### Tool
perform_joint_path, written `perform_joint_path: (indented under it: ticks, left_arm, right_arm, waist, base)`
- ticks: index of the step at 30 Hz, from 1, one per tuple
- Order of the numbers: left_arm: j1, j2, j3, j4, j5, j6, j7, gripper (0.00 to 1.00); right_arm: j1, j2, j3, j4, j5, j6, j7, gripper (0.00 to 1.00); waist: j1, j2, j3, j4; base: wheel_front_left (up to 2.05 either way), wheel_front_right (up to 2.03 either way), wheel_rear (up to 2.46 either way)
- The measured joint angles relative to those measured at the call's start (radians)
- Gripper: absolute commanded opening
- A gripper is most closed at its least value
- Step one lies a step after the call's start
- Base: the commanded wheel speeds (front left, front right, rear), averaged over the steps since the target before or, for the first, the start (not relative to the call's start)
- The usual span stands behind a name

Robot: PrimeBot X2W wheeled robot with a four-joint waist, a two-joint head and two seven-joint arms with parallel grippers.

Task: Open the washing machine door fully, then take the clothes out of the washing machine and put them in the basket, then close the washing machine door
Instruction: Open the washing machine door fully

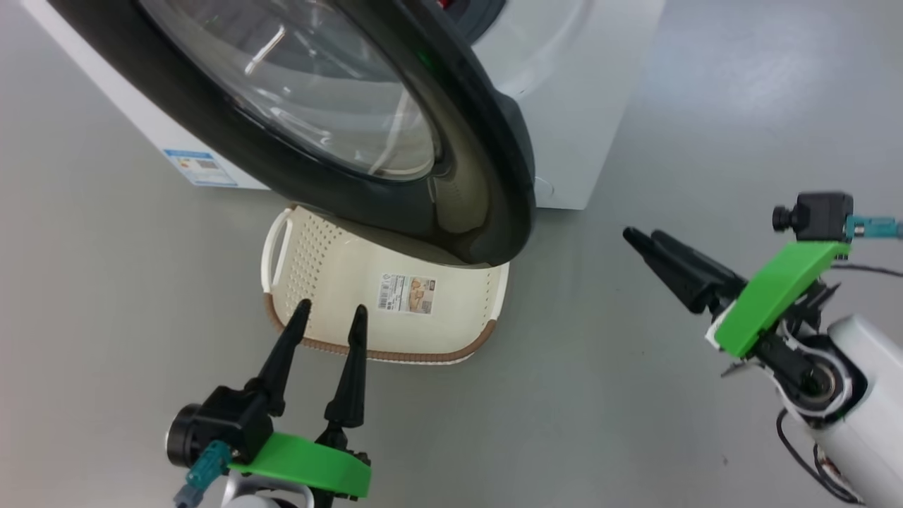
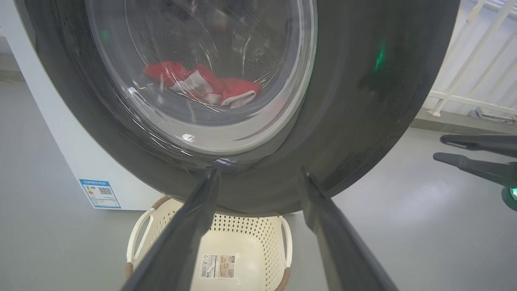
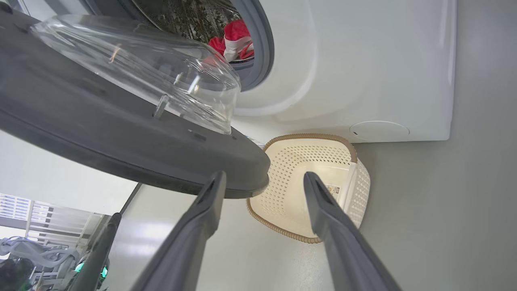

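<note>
Washing machine door [image 1: 487, 162] stands ajar. The right hand [image 1: 642, 236], fingers spread wide and holding nothing, sits to the right of the door's black edge with open floor [image 1: 600, 395] around it. The left hand [image 1: 331, 307], also wide and empty, hovers at the near brown rim of the basket [image 1: 423, 355]. The door's lower edge overhangs the basket's far side. Red clothes [image 2: 210, 87] lie in the drum of the washing machine [image 1: 564, 106].
</note>
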Motion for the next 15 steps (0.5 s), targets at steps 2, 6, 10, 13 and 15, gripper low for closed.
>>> perform_joint_path:
  ticks: [2, 6, 10, 13, 15]
  left_arm:
    - [0.009, -0.001, 0.013, 0.000, 0.005, 0.000, 0.000, 1.00]
    - [0.029, 0.000, 0.035, 0.002, 0.019, -0.001, 0.000, 1.00]
    - [0.038, 0.000, 0.058, 0.005, 0.025, -0.002, 0.000, 1.00]
    - [0.049, 0.000, 0.067, 0.006, 0.026, -0.009, 0.000, 1.00]
    - [0.063, 0.000, 0.074, 0.009, 0.027, -0.009, 0.000, 1.00]
  right_arm:
    - [0.023, -0.009, 0.017, 0.005, -0.009, 0.000, -0.030, 1.00]
    - [0.064, -0.017, 0.036, 0.013, -0.019, 0.000, -0.092, 1.00]
    - [0.098, -0.035, 0.056, 0.028, -0.033, 0.000, -0.162, 1.00]
    - [0.128, -0.036, 0.080, 0.035, -0.046, 0.000, -0.216, 1.00]
    - [0.153, -0.037, 0.085, 0.039, -0.056, 0.000, -0.255, 1.00]
  waist:
    - [0.0000, 0.0000, -0.007, -0.010]
    - [0.0000, 0.0000, -0.020, -0.028]
    - [0.0000, 0.0000, -0.034, -0.044]
    - [0.0000, 0.0000, -0.045, -0.054]
    - [0.0000, 0.0000, -0.050, -0.061]
  base:
    - [0.00, 0.00, 0.00]
    - [0.00, 0.00, 0.00]
    - [0.00, 0.00, 0.00]
    - [0.00, 0.00, 0.00]
    - [0.00, 0.00, 0.00]
